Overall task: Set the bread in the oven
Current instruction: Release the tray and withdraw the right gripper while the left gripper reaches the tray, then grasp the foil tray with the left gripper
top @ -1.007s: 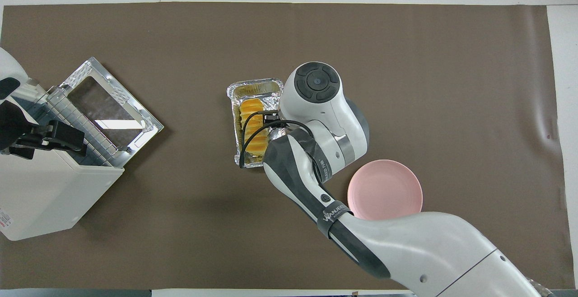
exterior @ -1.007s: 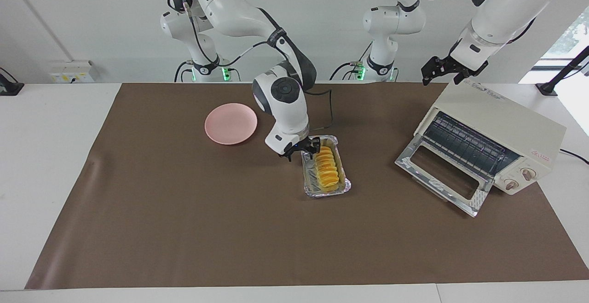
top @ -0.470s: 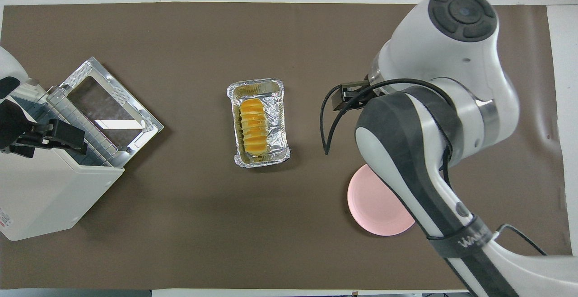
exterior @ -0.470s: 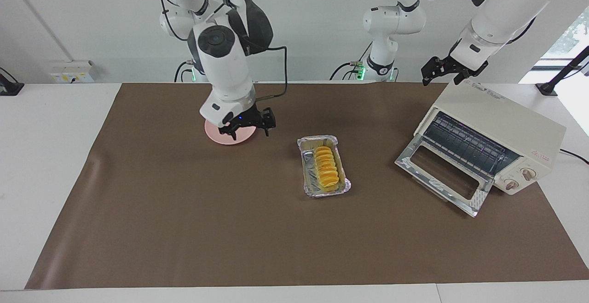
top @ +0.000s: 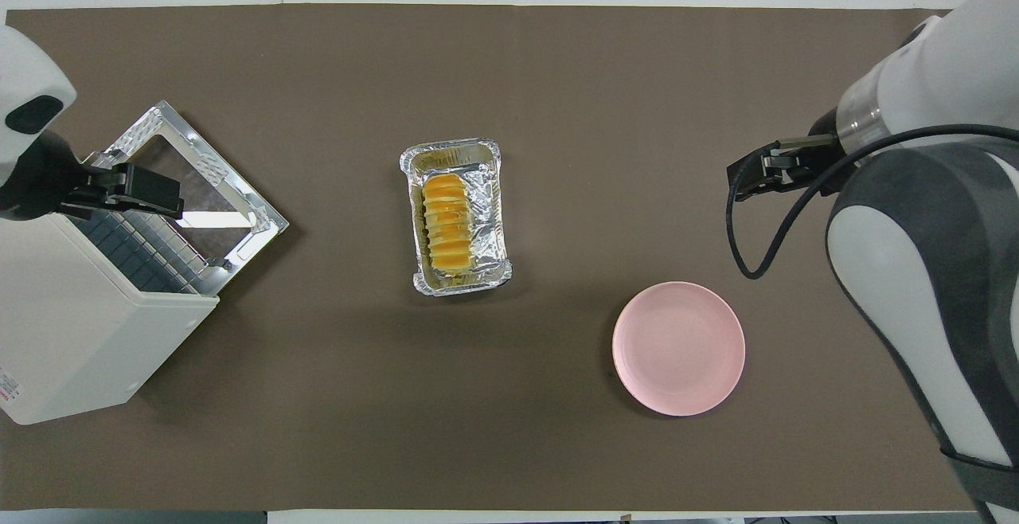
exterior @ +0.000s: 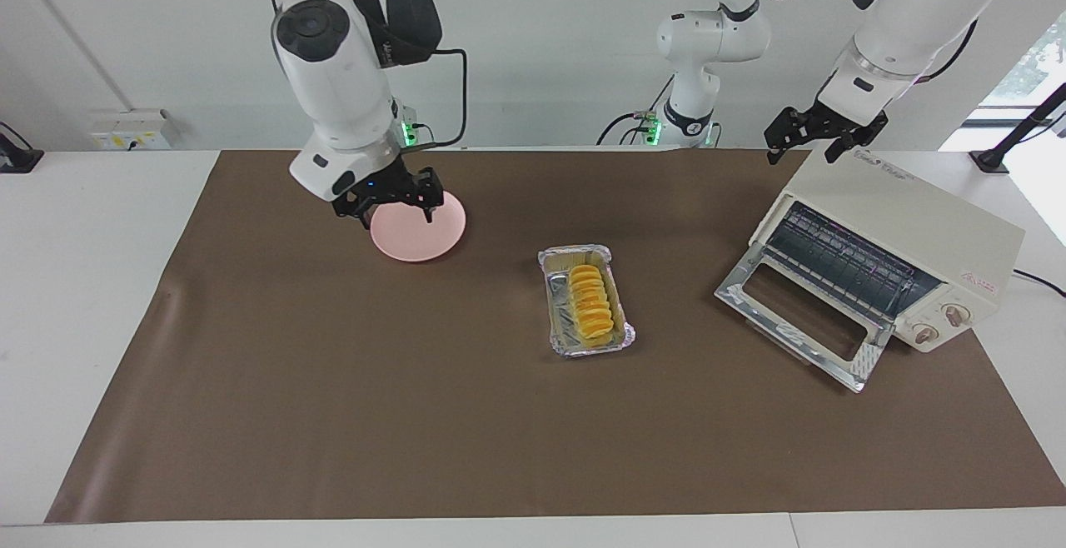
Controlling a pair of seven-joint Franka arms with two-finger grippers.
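Note:
The bread (exterior: 591, 302) (top: 447, 221), a ridged golden-yellow loaf, lies in a silver foil tray (exterior: 560, 338) (top: 458, 154) at the middle of the brown mat. Toward the left arm's end stands the cream-white oven (exterior: 908, 223) (top: 72, 325), its glass door (exterior: 795, 315) (top: 195, 177) dropped open and the dark rack showing. My right gripper (exterior: 398, 215) hangs open and empty beyond the pink plate's edge that is farther from the robots, well away from the bread. Over the oven's top my left gripper (exterior: 801, 146) (top: 119, 189) hangs open, holding nothing.
A round pink plate (exterior: 420, 231) (top: 678, 347) sits on the mat toward the right arm's end, nearer to the robots than the tray. The brown mat (exterior: 333, 406) covers most of the white table. The left arm's base stands at the table's edge.
My right gripper has left the bread in its foil tray, risen and swung toward the right arm's end, ending beside the plate. The left gripper shifted slightly above the oven.

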